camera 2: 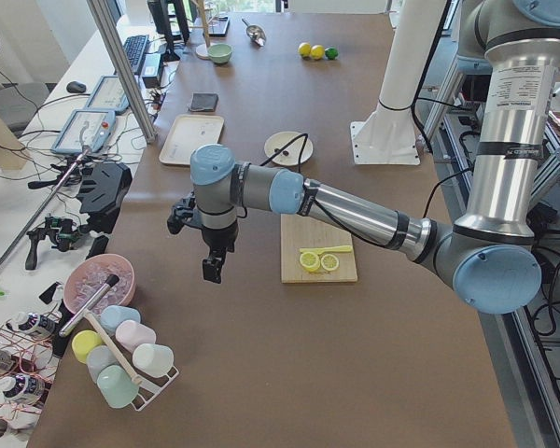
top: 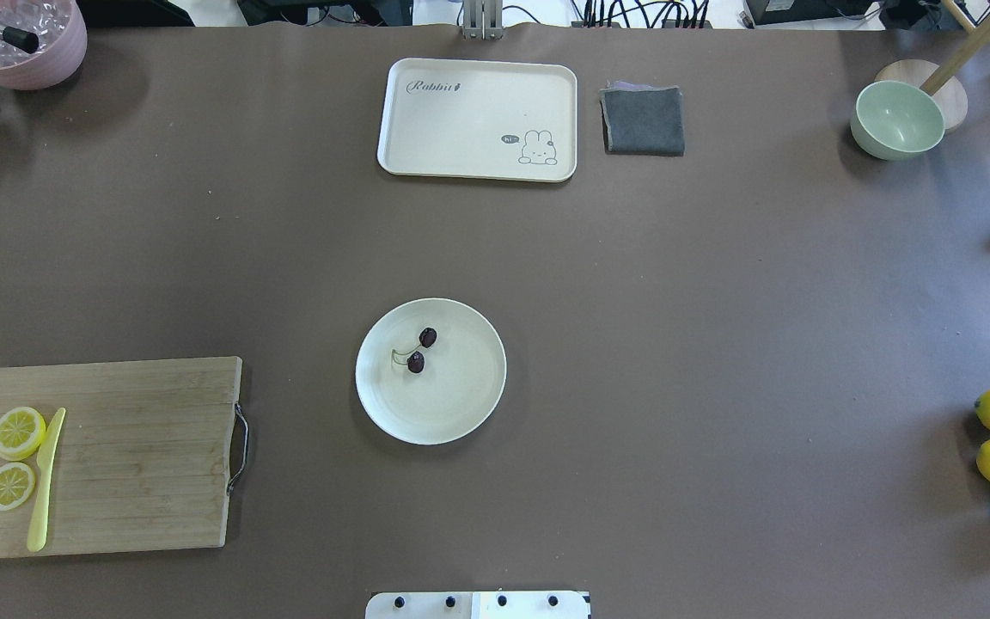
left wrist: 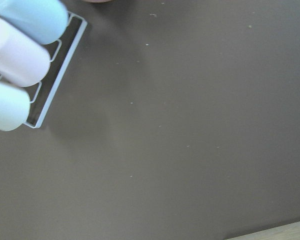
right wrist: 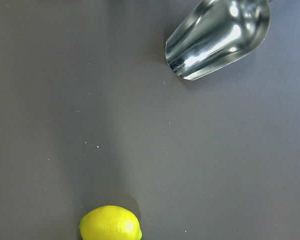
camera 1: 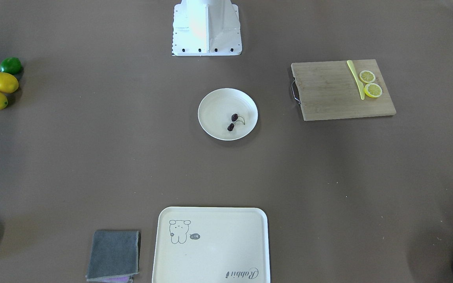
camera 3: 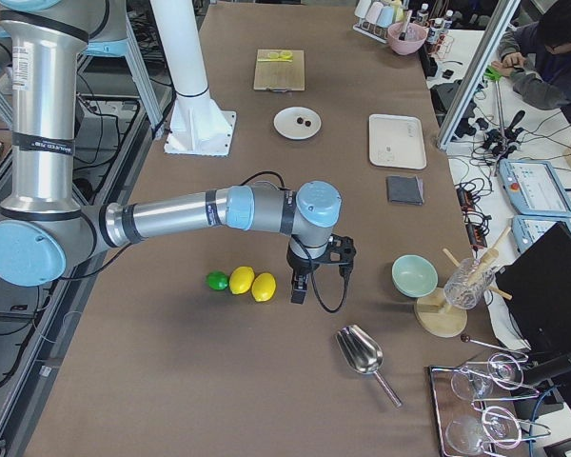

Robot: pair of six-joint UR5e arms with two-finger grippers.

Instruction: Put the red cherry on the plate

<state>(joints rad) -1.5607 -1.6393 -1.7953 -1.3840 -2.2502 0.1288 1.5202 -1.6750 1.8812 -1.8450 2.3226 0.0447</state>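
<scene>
Cherry (top: 416, 363) lies inside the plate (top: 461, 413), a little off centre toward the tray (top: 461, 129), so the placing looks done and nothing seems left to do. It is a pair of tiny dark maroon fruits joined by thin greenish stems, resting on a smooth, round, cream plate with a raised rim on the matte brown table (top: 718, 301). Left gripper (camera 2: 212, 266) hangs near the cup rack (camera 2: 121, 359) and right gripper (camera 3: 300, 288) beside the lemons (camera 3: 252, 284), both well apart from the plate and empty, but seen only side-on, so I cannot tell how their jaws stand
</scene>
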